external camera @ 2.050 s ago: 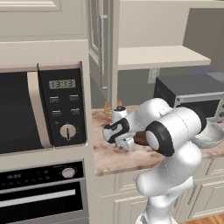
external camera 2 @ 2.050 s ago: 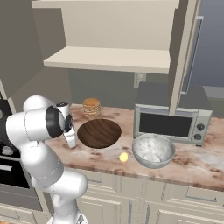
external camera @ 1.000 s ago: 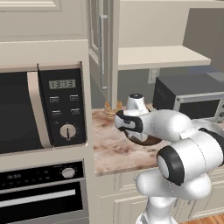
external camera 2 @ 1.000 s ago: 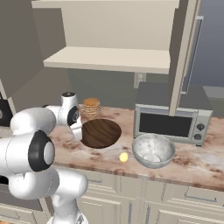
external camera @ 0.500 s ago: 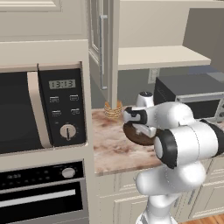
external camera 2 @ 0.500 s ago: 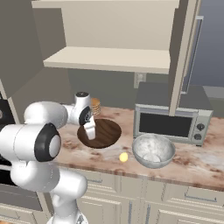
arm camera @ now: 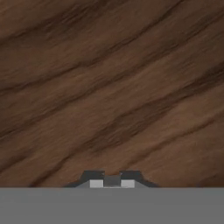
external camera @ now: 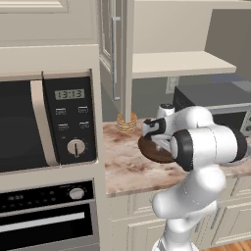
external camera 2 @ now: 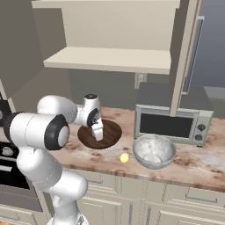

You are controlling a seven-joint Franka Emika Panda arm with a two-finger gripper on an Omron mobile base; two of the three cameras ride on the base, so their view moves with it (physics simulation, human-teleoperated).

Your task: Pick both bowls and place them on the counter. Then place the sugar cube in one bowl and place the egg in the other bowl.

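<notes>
- Left base view: the white arm hides most of the wide dark brown wooden bowl (external camera: 151, 150) on the pinkish-beige marbled stone bench (external camera: 122, 162).
- Right base view: the end effector (external camera 2: 98, 135) dips into that bowl; the small pale yellow oval egg (external camera 2: 124, 157) lies beside the pale grey mottled bowl (external camera 2: 154, 150).
- Hand view: the end effector (arm camera: 112, 180) is clenched on the small sugar cube, its tips a little apart over wood grain.

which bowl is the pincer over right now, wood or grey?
The dark brown wooden bowl: the pincer hangs right over its inside. The pale grey bowl sits apart to the right, with the egg between them.
</notes>
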